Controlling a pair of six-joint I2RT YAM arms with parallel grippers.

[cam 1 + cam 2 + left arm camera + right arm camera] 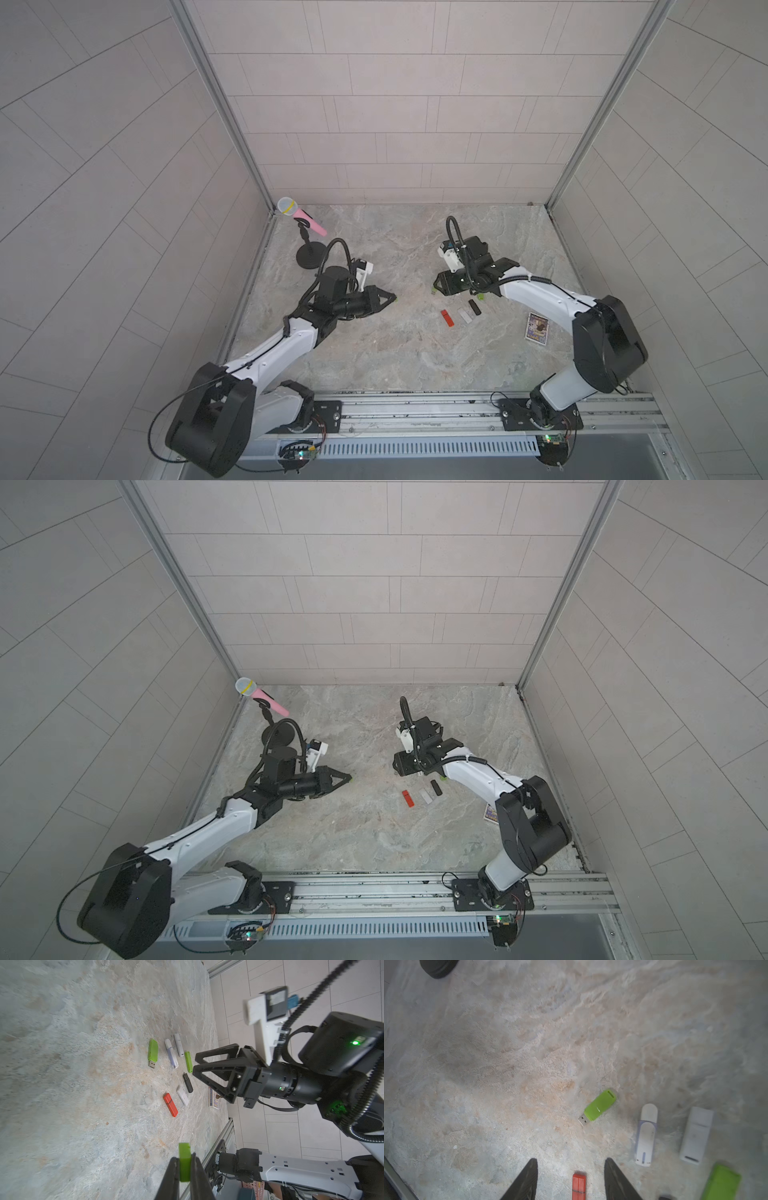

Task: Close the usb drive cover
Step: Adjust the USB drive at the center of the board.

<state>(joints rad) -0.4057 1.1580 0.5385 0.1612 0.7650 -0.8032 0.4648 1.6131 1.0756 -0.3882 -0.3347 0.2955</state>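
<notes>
Two grippers: left gripper (184, 1160) is clenching a green cover (184, 1167), left of centre in both top views; right gripper (571, 1159) is hanging released, jaws apart, over the table (488, 1064). One green usb drive (599, 1105), plug bare, is lying just ahead of its fingertips, right of centre.

No lettering can be read; the card's (537, 327) print is blurred.

Pale grey tiled walls (395, 104) fill the upper frame and both sides in both top views, joined by aluminium corner posts (224, 108). Below lies a mottled grey-beige, stone-patterned counter (399, 357), evenly lit, with soft shadows.
</notes>
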